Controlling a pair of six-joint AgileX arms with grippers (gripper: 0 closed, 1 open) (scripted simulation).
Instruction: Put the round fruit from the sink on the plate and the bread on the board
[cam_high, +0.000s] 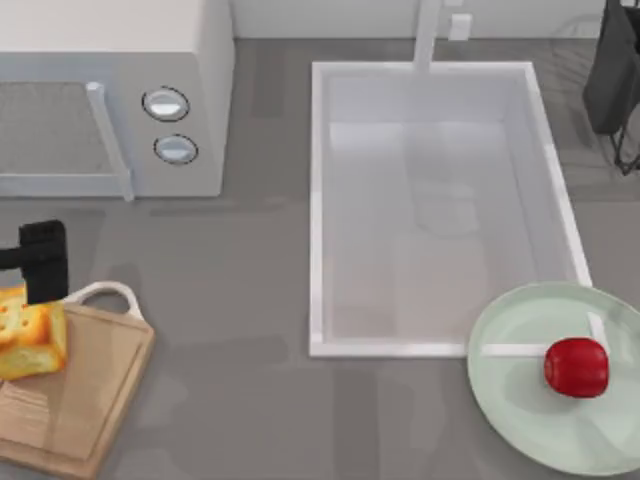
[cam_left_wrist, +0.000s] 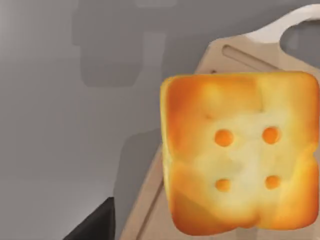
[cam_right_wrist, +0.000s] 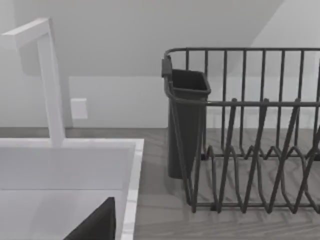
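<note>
Bread (cam_high: 30, 340), a chunky golden loaf piece, sits at the left edge of the wooden board (cam_high: 85, 400) on the surface's left side, just below the left claw (cam_high: 40, 262). The claw is a dark shape beside the board's white loop handle (whether its fingers are open or closed cannot be told). In the left wrist view the bread (cam_left_wrist: 240, 155) lies below the camera, overlapping the board (cam_left_wrist: 220, 60).

Red round fruit (cam_high: 576, 367) rests on the pale green plate (cam_high: 510, 390) at lower right, which overlaps the corner of the white sink (cam_high: 320, 200). Both items appear placed.

To finish well, the left arm should lift straight up, so the loaf is not nudged off the board's edge.

The right arm is out of the top view, its wrist camera facing a dark dish rack (cam_right_wrist: 250, 140) and the faucet (cam_right_wrist: 50, 85).
</note>
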